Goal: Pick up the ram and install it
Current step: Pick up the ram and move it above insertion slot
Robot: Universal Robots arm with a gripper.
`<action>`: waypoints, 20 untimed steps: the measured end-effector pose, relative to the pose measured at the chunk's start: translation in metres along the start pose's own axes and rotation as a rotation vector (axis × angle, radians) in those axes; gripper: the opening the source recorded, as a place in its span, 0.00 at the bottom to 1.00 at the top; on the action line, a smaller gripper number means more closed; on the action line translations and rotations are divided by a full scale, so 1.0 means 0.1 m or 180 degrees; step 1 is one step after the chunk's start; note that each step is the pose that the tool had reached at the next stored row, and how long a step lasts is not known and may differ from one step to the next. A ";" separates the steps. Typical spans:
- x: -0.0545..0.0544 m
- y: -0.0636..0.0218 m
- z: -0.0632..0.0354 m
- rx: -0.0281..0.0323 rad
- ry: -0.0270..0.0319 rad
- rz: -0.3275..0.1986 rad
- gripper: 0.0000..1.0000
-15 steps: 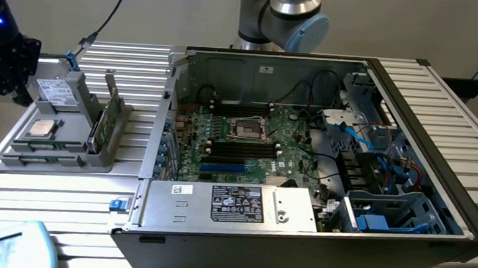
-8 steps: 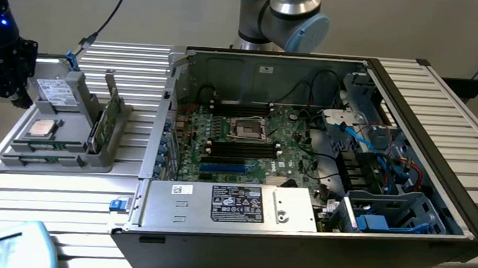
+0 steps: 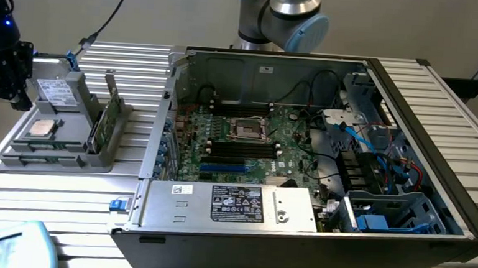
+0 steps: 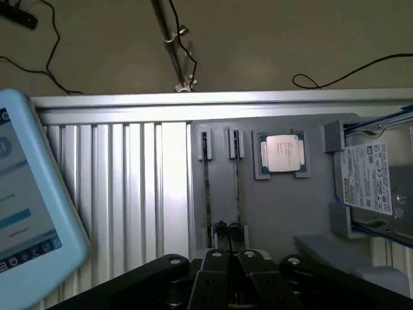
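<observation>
Pickup, not yet begun, is how I read it. The hand (image 4: pixel 230 261) hangs above the grey parts tray (image 4: pixel 277 213) with its fingers pressed together and nothing between them, and the ram (image 4: pixel 236 187) sits untouched.

Nearest me, a pale blue tablet (image 3: pixel 8 244) pokes over the edge of the slatted counter (image 3: pixel 68 211). Beyond it is the open computer case (image 3: pixel 298 256), lying on its side. Long black slots (image 3: pixel 242 148) flank the processor socket on its motherboard (image 3: pixel 288 143), and from here they look unfilled, so nothing is installed yet.

The tray lies on the exterior view's left of the case. The ram stands on edge in one of two narrow slots at the tray's near end, just beside the square silver processor (image 4: pixel 282 154). Each slot seems to carry a thin stick, but seen edge-on I cannot be sure of both. A hard drive (image 4: pixel 371 174) rests at the tray's far end, and a taller green card (image 3: pixel 105 123) stands upright on the side towards the case.

In my judgement, gripping so thin an edge calls for parted fingers, squared across the stick and lowered straight over it, clear of its neighbour.

As for pose, the hand points downward over the tray's near end, well apart from the case. The arm's grey and pale blue joint (image 3: pixel 283 15) rises behind the case at the back.
</observation>
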State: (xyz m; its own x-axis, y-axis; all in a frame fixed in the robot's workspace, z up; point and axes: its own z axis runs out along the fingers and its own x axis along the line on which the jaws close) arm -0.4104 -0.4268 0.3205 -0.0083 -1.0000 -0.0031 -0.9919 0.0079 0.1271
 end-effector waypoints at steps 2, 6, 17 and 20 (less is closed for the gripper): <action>0.00 -0.001 0.010 0.0000 0.0015 -0.0118 0.10; 0.00 -0.003 0.026 -0.0005 0.0046 -0.0346 0.10; 0.00 0.029 0.094 -0.0001 0.0061 -0.0385 0.37; 0.00 0.062 0.155 0.0000 0.0061 -0.0385 0.37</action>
State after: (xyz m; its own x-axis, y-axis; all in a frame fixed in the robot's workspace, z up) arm -0.4185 -0.4267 0.3059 0.1138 -0.9935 0.0006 -0.9855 -0.1129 0.1270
